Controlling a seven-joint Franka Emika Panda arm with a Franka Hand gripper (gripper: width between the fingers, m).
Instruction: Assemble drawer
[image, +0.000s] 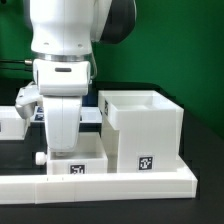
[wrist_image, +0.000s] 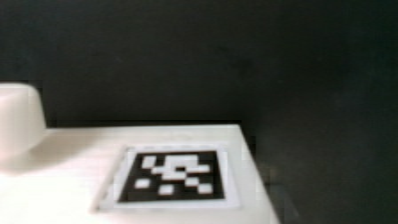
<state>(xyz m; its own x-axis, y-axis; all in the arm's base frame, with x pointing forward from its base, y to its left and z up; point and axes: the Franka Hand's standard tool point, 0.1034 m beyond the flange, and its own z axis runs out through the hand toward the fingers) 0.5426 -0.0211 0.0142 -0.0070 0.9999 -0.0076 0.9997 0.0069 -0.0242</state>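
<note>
White plastic, both parts of the drawer. Where do they sit?

Box (image: 150, 120) stands upright on the dark table (image: 205, 150), open side up, on the exterior view's right, with a box tag (image: 146, 162) on its near wall. Tray (image: 88, 158) lies low just beside it, toward the exterior view's left. I cannot tell whether the two touch. It carries a tray tag (image: 76, 168) on its front, and a knob (image: 40, 157) sticks out on the side away from the box.

How is the arm posed?

Arm (image: 65, 35) comes straight down over the tray, wrist vertical. Gripper (image: 62, 150) points at the table and reaches down to the tray's top.

Fingers apart or together?

Cannot tell. From outside, the hand's white body hides them. The wrist view gives only a pale rounded shape (wrist_image: 16, 120) at the picture's edge, too blurred to name. It also shows a flat white face (wrist_image: 71, 150) bearing a blurred tag (wrist_image: 175, 178), with dark table beyond it.

What lies around them?

Low white rail (image: 100, 185) runs along the near edge of the table, in front of both tray and box.
</note>
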